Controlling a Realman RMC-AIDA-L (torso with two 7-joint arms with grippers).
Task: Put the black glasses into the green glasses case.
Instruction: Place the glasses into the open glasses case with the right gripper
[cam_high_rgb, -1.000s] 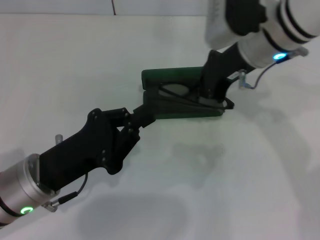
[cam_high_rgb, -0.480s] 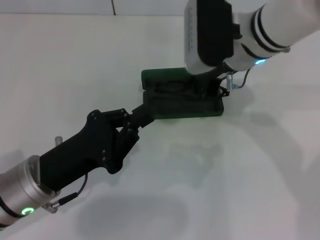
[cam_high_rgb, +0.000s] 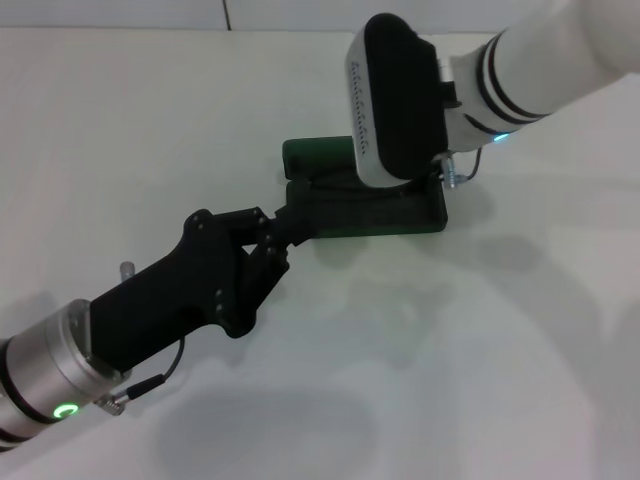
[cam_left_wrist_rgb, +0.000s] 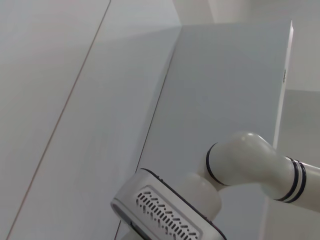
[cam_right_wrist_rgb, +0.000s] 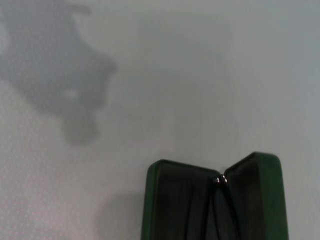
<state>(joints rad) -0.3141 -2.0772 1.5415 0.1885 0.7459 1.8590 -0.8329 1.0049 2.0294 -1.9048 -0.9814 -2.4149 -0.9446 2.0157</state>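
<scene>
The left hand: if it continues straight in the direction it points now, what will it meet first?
That can't be told for sure: in the image the left hand appears at the green glasses case's near-left end, pointing along the case, but its height and whether they already touch are unclear.

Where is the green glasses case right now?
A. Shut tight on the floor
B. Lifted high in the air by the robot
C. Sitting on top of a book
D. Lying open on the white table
D. The green glasses case lies open on the white table, its dark inside showing in the right wrist view; the left tool appears at its end in the image, whether touching or not is unclear, and the right arm hangs over it.
</scene>
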